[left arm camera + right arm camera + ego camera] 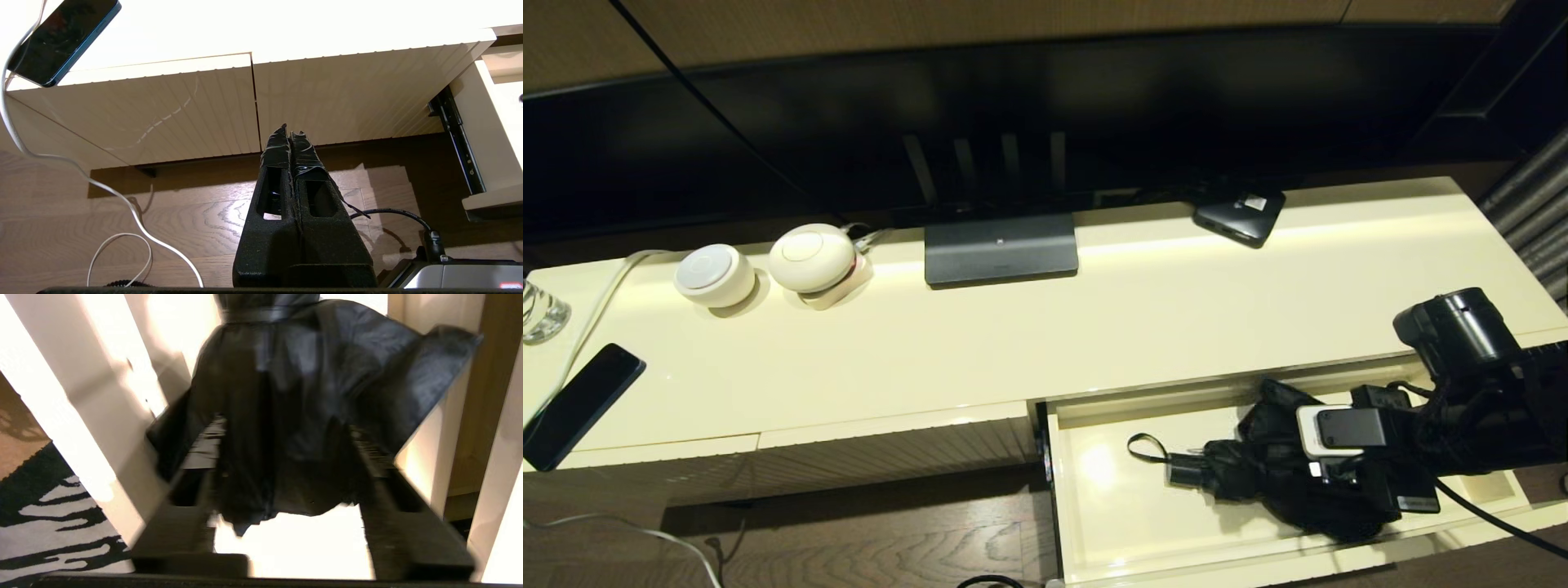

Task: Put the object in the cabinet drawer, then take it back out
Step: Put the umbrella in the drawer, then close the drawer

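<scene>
**Umbrella lies in the open drawer, right jaws spread around its fabric**

At the far left of the cream bench (1143, 302), a slim dark phone (578, 406) lies near the front edge with a white cable (592, 314) running beside it. Further along sit two round white devices (716, 275), then the dark base of the screen (1001, 248) at the middle, and a small flat black box (1239, 216) with a white label toward the back.

The left gripper (291, 134) hangs low in front of the ribbed cream front panel (171, 110), above the wooden floor (179, 216), parked; its jaws are pressed together with nothing between them.

To the right, the cabinet drawer (1111, 523) stands pulled out. The black folding umbrella (1262, 465) lies on the drawer's smooth floor, its handle and thin wrist loop (1145, 447) pointing left and its bunchy fabric toward the right.

The right gripper (286, 457) reaches into the drawer over the fabric end of the umbrella (294, 396). Its jaws stand apart, one on either side of the loose fabric, not clamped on it.
</scene>
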